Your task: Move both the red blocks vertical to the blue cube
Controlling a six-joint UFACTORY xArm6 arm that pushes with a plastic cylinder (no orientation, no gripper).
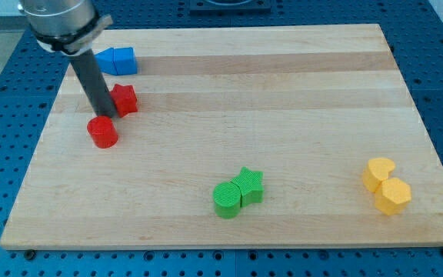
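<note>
- So there's no pincer on this rig at all, nothing to open or close, just the dark rod. My tip (pixel 104 115) is down on the light wooden board (pixel 229 77) near the view's top-left corner.
- The blue plastic cube (pixel 118 60) sits close to the board's top edge, with what looks like a second blue piece joined on its left; can't make out that one's shape.
- Just below the cube is the red blocky piece (pixel 124 99), maybe star-ish, hard to tell. My tip is right against its left side.
- The short red plastic cylinder (pixel 103 132) sits just below my tip, practically touching.
- The bit that matters: the cylinder lies a little left of the cube's column, so I'd guess it wants a small nudge toward the view's right. For that my tip needs to get round to its left side.
- The two green blocks (pixel 237 194) and two yellow blocks (pixel 386 185) are well away along the bottom, no bother.
</note>
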